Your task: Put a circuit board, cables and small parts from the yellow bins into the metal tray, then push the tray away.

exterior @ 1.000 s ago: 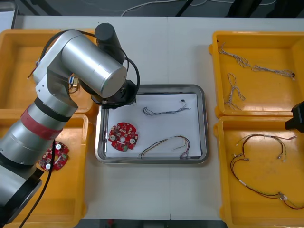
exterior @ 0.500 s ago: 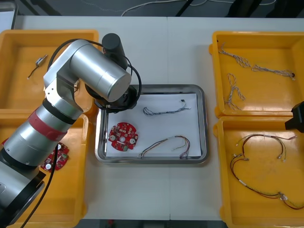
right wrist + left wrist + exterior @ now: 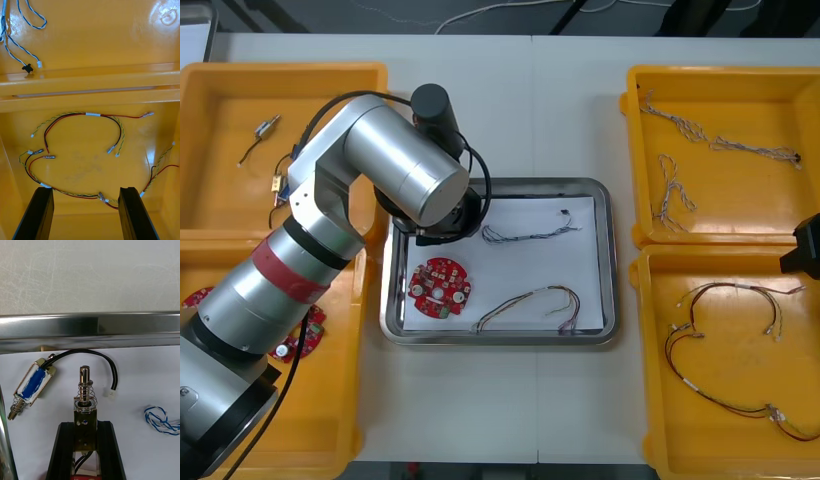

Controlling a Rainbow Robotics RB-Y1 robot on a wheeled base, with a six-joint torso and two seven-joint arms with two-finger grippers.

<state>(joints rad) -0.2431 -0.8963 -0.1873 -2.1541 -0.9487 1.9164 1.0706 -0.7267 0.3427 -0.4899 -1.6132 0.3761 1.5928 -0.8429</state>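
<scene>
Here, the right gripper point(image 3: 85, 189) is hanging, fingers spread, over the near right bin point(image 3: 82, 167). In the tray point(image 3: 500, 338), the board point(image 3: 439, 288) is lying near-left. Farther, at its far-left corner, the left gripper point(image 3: 85, 425) is pinching a spring-tipped part point(image 3: 85, 401) just beside another part point(image 3: 33, 384). Dropped carelessly, it could be landing on that neighbour's black lead point(image 3: 101, 356) and snagging it. No writing is showing.

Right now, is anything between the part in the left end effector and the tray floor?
Nothing visible does. The left end effector holds the small metal part over the tray's white inside; a second small metal part lies beside it, apart.
</scene>
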